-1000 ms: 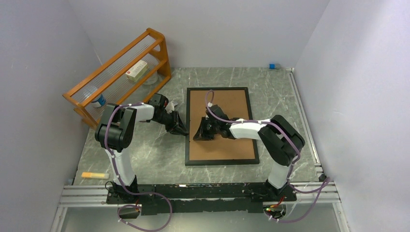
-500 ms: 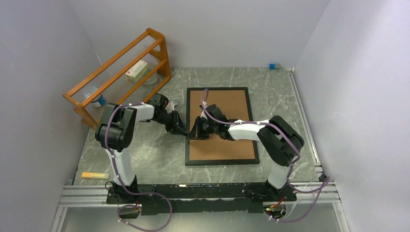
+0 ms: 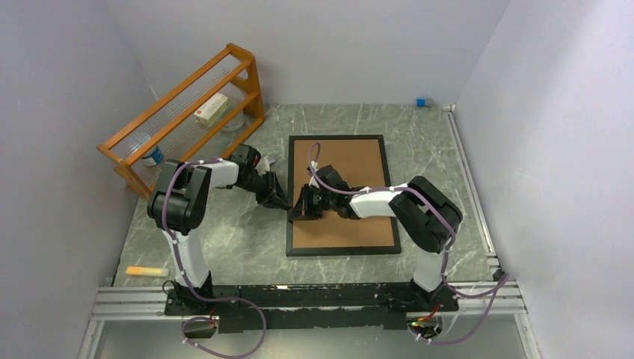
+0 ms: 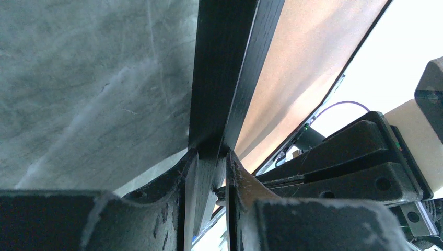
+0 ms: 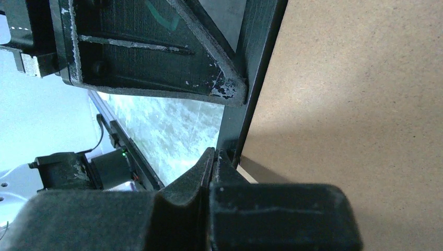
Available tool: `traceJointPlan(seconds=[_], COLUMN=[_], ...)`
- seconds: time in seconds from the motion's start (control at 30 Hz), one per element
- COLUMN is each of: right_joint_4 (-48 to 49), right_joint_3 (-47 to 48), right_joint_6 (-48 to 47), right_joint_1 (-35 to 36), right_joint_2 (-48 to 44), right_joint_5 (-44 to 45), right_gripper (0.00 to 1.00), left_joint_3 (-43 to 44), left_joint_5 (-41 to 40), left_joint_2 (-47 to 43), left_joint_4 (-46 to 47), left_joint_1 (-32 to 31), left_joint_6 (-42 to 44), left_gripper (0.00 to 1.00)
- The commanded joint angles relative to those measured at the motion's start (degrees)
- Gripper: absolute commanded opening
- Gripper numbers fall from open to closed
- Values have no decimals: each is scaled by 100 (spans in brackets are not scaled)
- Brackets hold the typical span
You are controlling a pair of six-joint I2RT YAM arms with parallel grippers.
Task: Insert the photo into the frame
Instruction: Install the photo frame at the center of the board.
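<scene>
- Frame (image 3: 342,250) lies flat near the middle of the table (image 3: 239,232), glass side down, with its long sides running 12 to 6 o'clock.
- Brown backing board (image 3: 351,161) fills the frame's opening and faces up. From these views I cannot tell whether the photo lies under it.
- Left gripper (image 4: 208,157) reaches in from 9 o'clock, and its fingers are clamped on the frame's black border at the 9 o'clock side, one on each face of the strip.
- In the left wrist view that border seems tipped up off the table, though the angle is too steep to be sure.
- Right gripper (image 5: 211,157) stretches across the board from 3 o'clock with its fingers pressed together and nothing between them.
- Its tips sit at the seam where the board meets the 9 o'clock border, just beside the left gripper's fingers.
- A pale sliver shows along that seam beside the tips.
- Orange rack (image 3: 187,105) stands at 10 o'clock against the wall, with a small box (image 3: 211,109) on it.
- A small blue item (image 3: 421,102) sits at 1 o'clock by the far wall.
- A yellow-orange stick (image 3: 146,271) lies at 8 o'clock near the rail.
</scene>
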Motion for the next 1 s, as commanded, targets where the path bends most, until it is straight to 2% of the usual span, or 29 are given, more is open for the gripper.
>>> traceJointPlan(seconds=[0.0,0.67,0.97], right_joint_4=[-28,-58,55], right_joint_3=[-265,-725,-771], right_joint_6=[-156,-205,-240], right_joint_1=[-27,-253,-287], right_joint_2=[149,21,153], right_joint_5=[317,546,317], right_gripper=[0,0,0], left_joint_3=[-353,-360,-343], left_joint_5=[-1461,-1479,-1483], left_joint_2=[538,521,539], left_joint_4=[-489,-498,-506], left_joint_1=[-165,-174,-174], left_joint_6=[381,385,381], left_gripper=[15,14,14])
